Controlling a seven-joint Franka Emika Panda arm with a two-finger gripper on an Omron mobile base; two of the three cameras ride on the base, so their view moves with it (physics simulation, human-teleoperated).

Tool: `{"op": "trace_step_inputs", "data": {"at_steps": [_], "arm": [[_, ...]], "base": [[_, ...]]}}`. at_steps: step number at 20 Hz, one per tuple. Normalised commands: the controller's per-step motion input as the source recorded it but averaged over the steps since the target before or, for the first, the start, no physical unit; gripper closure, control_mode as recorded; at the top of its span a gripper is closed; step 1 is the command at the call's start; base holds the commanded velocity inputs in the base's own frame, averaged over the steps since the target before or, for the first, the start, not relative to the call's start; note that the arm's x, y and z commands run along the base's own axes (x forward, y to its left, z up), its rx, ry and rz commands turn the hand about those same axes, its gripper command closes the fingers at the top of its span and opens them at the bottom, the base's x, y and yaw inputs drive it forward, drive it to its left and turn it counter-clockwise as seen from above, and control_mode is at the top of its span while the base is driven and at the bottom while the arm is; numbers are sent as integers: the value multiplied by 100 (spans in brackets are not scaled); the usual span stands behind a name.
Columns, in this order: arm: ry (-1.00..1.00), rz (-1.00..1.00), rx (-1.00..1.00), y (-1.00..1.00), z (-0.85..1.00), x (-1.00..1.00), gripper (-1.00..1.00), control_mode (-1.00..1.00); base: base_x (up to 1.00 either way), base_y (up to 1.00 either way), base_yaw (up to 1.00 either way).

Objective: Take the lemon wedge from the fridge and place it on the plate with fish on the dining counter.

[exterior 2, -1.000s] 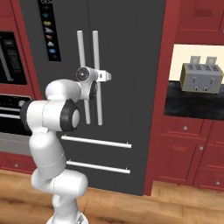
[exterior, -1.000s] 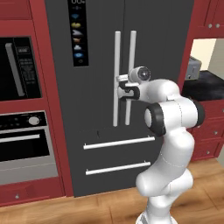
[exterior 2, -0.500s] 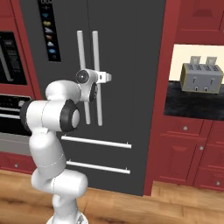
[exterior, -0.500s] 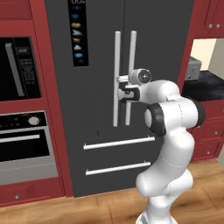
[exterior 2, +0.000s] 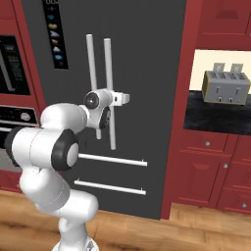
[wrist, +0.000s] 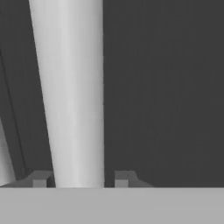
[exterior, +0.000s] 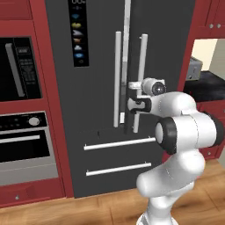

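A: Dark grey steel across the whole scene: that is the fridge [exterior: 101,88], and the gripper [wrist: 79,177] has its two fingertips set either side of the right door's pale bar handle [wrist: 70,92].

B: Closed on it?

A: That is how it reads from the hand view. The left fingertip sits against the bar, the right one just beside it with a sliver of gap, so I call it a narrow clamp on the handle rather than a wide stance.

B: And the door itself?

A: In the left base view a bright strip [exterior: 127,26] shows along the seam between the two doors above the hand, so my judgement is the right door is cracked open, barely. From the right base view it looks nearly flush.

B: So how far along are we?

A: Early. The handle is gripped and the door is only starting to part. Left to do: swing it wide, find the lemon wedge, lift it out, drive to the dining counter and set it on the plate with fish.

B: Where is the wedge now?

A: Hidden. Presumably behind that door, beyond the gripper, inside the fridge.
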Motion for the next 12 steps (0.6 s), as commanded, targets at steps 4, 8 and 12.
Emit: {"op": "trace_step_inputs", "data": {"at_steps": [4, 8, 12], "arm": [[-13, -14, 14, -100, 37, -100, 100, -100], [-8, -19, 17, -100, 45, -100, 100, -100], [-3, -26, 17, -100, 65, -100, 100, -100]], "base": [[0, 0, 0], [0, 0, 0], [0, 0, 0]]}}
